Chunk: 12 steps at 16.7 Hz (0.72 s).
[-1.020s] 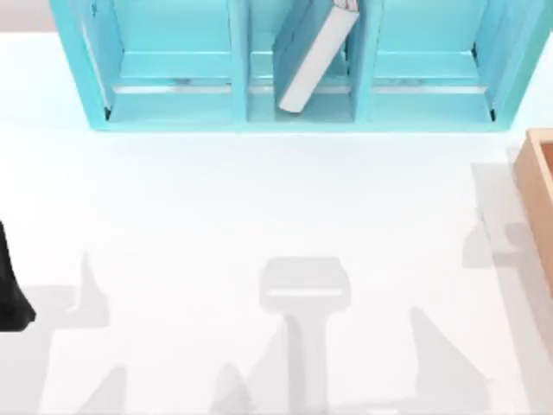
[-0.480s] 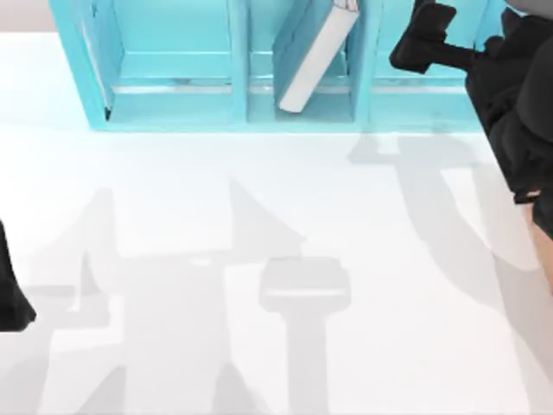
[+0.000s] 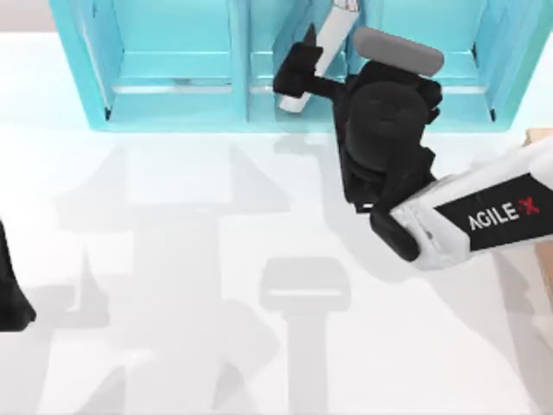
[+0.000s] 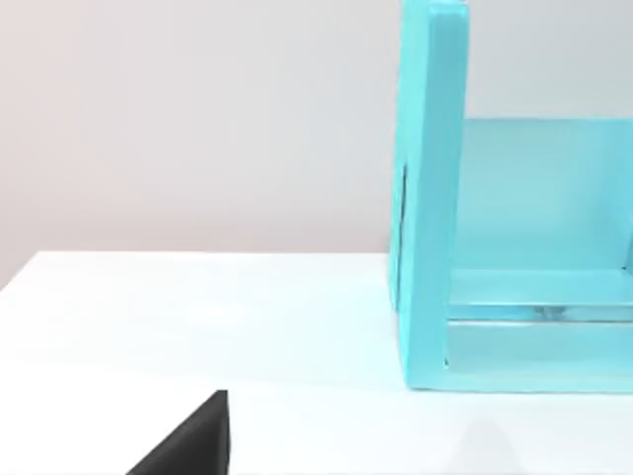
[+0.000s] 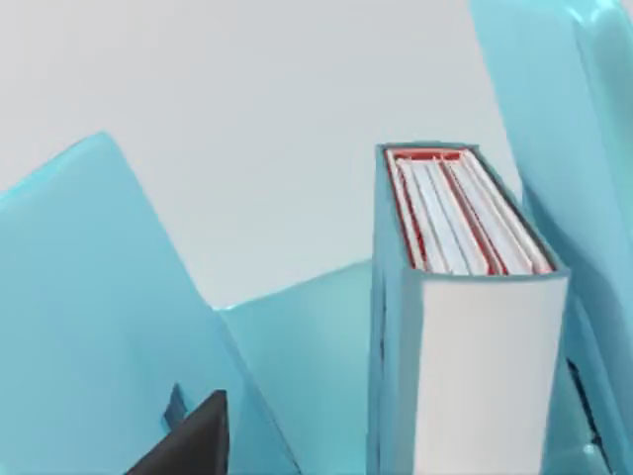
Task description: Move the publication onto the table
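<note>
The right gripper (image 3: 298,69) covers part of the book (image 3: 333,35) from above, and whether its fingers touch the book cannot be told. The book's near end (image 5: 485,396) is cut off in the right wrist view. The shelf (image 3: 173,95) runs off the far edge from above. The left arm (image 3: 10,294) is cut off at the table's (image 3: 173,259) left edge.

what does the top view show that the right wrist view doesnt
Top view alone: the white table, all three compartments of the shelf unit, the right arm reaching to the middle one, and the parked left arm at the table's left edge. Right wrist view alone: the red-lined top page edges of the book. Both: the book leaning inside the shelf unit.
</note>
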### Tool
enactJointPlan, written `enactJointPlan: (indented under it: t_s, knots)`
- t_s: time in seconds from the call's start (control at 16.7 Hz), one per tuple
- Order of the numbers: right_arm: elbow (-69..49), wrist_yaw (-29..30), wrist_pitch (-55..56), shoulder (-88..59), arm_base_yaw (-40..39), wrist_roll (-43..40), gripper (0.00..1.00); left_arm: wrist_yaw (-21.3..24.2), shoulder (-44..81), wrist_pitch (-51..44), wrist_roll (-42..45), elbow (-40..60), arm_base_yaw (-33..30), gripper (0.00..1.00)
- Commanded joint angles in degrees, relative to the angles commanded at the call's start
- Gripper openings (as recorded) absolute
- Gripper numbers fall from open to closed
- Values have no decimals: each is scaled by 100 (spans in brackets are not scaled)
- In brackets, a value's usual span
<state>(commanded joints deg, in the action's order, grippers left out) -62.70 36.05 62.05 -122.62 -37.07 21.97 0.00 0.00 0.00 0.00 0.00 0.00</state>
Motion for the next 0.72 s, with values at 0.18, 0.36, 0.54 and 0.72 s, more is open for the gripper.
enactJointPlan:
  t_s: [0.18,0.36,0.54,0.72]
  knots:
    - [-335,347,227,-796,-195,127,100,0,0,0,0,0,0,100]
    - [-534,568,344,-1289,-319,251,100,0,0,0,0,0,0,100]
    - [-579,618,368,-1401,-349,287,100,0,0,0,0,0,0,100]
    - [-579,618,368,-1401,-349,287,100,0,0,0,0,0,0,100]
